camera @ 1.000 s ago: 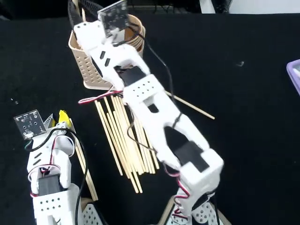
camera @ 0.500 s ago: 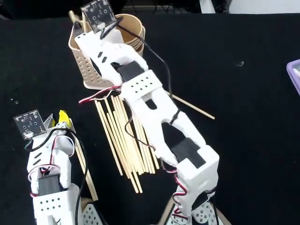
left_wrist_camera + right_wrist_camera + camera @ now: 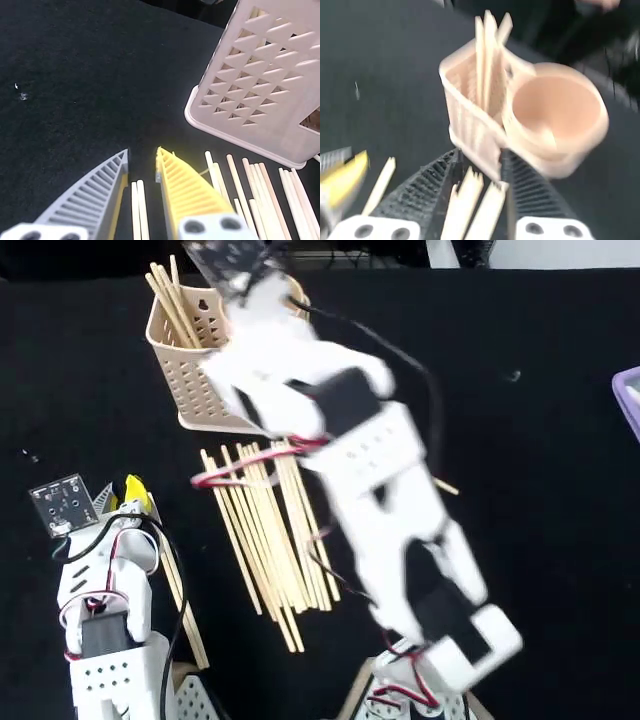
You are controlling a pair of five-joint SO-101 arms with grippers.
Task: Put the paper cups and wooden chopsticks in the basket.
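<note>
A black tabletop (image 3: 520, 540) seen from above. At the upper left of the high view a beige lattice basket (image 3: 190, 380) stands upright. A bundle of chopsticks (image 3: 168, 302) stands in its left end, with the tips rising above the rim. In the right wrist view, stacked tan cups (image 3: 555, 115) sit right beside that bundle. They seem to rest inside the basket's other end, though the wall there is hard to make out.

Just below the basket, left of centre in the high view, loose chopsticks (image 3: 262, 540) lie on the tabletop in a rough fan. Their upper ends are near the basket's base. One stray stick (image 3: 445, 486) pokes out from behind the right arm near the centre.

The white right arm (image 3: 400, 510) runs diagonally from bottom centre to the upper left, with its wrist over the basket. The right jaws are black, spread apart and pinch nothing. They hang above the basket's near wall and the ends of the loose chopsticks.

The left arm (image 3: 100, 590) stands at the lower left of the high view. The left jaws, one grey and one yellow, stand a little apart and hold nothing, low over the tabletop. A pair of sticks (image 3: 139, 210) lies under the gap. The basket stands ahead of them, near but apart.

A purple object (image 3: 628, 400) shows at the right edge of the high view.
</note>
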